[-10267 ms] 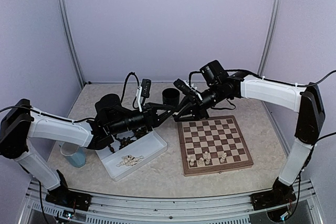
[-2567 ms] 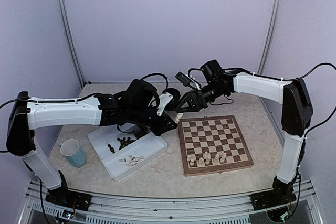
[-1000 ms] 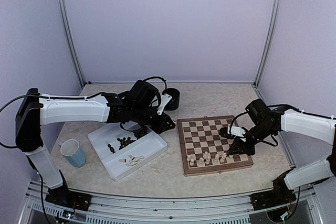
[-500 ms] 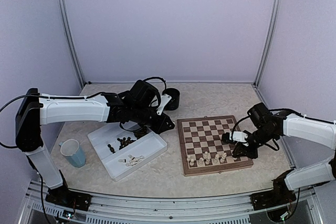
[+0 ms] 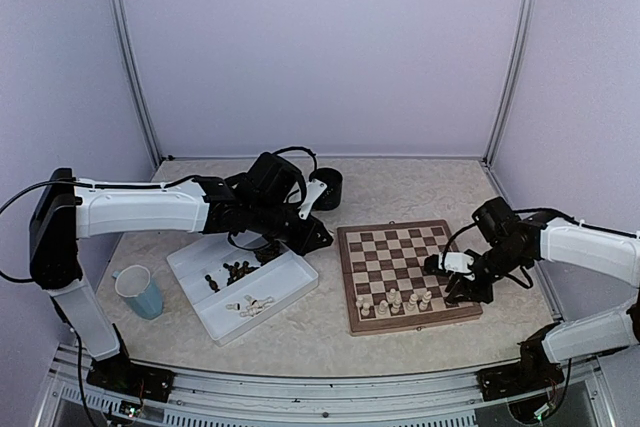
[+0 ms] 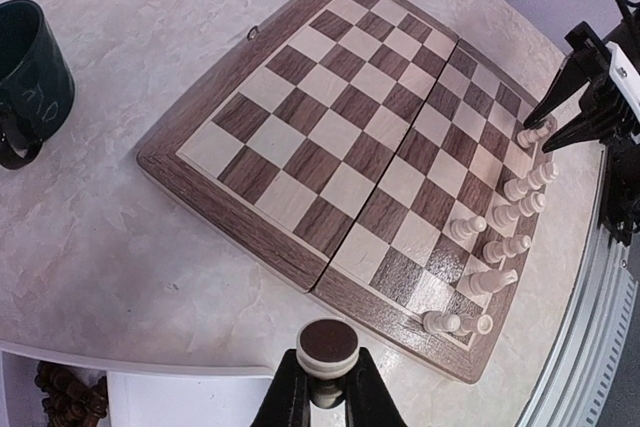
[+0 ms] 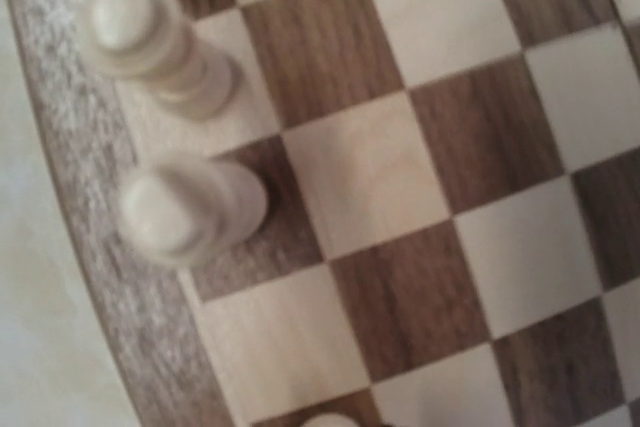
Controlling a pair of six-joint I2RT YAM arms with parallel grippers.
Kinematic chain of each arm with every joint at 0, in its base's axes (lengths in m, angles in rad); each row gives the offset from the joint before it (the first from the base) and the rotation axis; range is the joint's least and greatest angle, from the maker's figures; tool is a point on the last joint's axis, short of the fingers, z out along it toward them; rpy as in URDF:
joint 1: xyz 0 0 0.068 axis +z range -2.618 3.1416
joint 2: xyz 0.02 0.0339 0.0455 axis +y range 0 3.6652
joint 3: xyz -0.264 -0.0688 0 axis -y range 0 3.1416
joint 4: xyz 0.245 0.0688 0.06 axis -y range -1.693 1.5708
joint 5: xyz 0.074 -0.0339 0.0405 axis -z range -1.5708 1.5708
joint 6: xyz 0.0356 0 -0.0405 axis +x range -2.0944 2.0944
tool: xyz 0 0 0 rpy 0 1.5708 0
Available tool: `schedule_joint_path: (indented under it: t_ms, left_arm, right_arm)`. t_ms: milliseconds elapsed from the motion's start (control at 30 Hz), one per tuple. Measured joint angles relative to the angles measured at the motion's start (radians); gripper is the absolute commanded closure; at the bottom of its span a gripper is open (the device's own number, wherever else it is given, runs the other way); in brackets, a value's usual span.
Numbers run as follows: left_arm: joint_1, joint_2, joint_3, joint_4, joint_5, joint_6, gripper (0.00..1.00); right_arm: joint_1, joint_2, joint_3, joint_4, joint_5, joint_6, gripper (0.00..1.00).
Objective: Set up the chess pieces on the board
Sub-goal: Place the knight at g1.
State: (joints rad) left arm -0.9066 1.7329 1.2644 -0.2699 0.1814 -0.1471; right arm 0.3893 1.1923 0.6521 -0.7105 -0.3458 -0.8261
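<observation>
The board (image 5: pixel 406 247) lies right of centre, with several cream chess pieces (image 5: pixel 395 300) standing along its near edge. My left gripper (image 5: pixel 318 237) hovers between the tray and the board's left edge. It is shut on a cream piece (image 6: pixel 328 347) whose dark felt base faces the wrist camera. My right gripper (image 5: pixel 452 285) is low at the board's near right corner. In the left wrist view its fingertips (image 6: pixel 555 107) straddle a standing cream piece (image 6: pixel 533 133); whether they press it is unclear. The right wrist view shows blurred cream pieces (image 7: pixel 190 209) on edge squares.
A white divided tray (image 5: pixel 290 285) left of the board holds dark pieces (image 5: pixel 238 270) and loose cream ones (image 5: pixel 252 304). A blue cup (image 5: pixel 138 292) stands at the near left. A dark mug (image 5: pixel 326 188) sits behind the board's far left corner.
The right gripper has moved far down and across to the board's near right corner. The left arm and its held piece have come down.
</observation>
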Motion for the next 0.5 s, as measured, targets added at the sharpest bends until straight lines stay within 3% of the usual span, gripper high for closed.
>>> schedule_joint_path:
  t_ms: [267, 500]
  left_arm:
    - [-0.004, 0.018, 0.034, -0.011, 0.037, 0.003, 0.96]
    - [-0.003, 0.079, 0.139, -0.042, 0.185, 0.002, 0.93]
  right_arm:
    - [0.0, 0.004, 0.021, -0.059, -0.008, -0.011, 0.58]
    - [0.002, 0.105, 0.301, -0.117, -0.093, -0.006, 0.59]
